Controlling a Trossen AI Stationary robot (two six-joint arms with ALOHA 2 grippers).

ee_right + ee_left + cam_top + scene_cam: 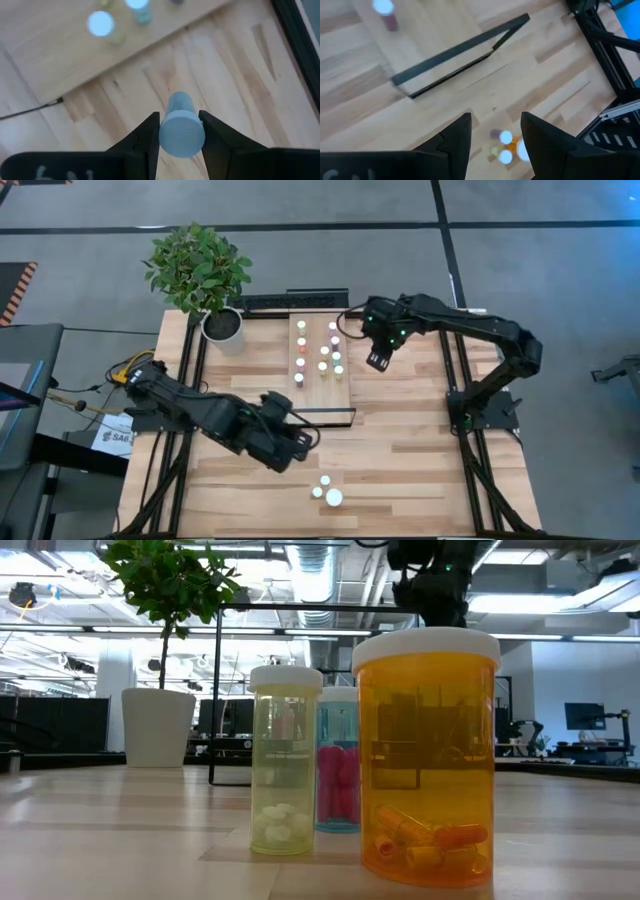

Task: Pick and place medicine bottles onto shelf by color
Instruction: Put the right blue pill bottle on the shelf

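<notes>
Right pincer (179, 131): only its wrist view shows it squeezing a teal bottle (180, 125) by the cap, just beside the shelf (318, 375).
Left pincer (495, 131): partly open, holding nothing, above mid-counter.
Low view: three bottles (340, 755) near the counter's (420, 450) front edge.

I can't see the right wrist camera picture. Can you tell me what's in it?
The right gripper is shut on a teal bottle with a white cap, held between its two dark fingers above the wooden table. Farther off, blurry, more white-capped bottles stand on the light-wood shelf.
</notes>
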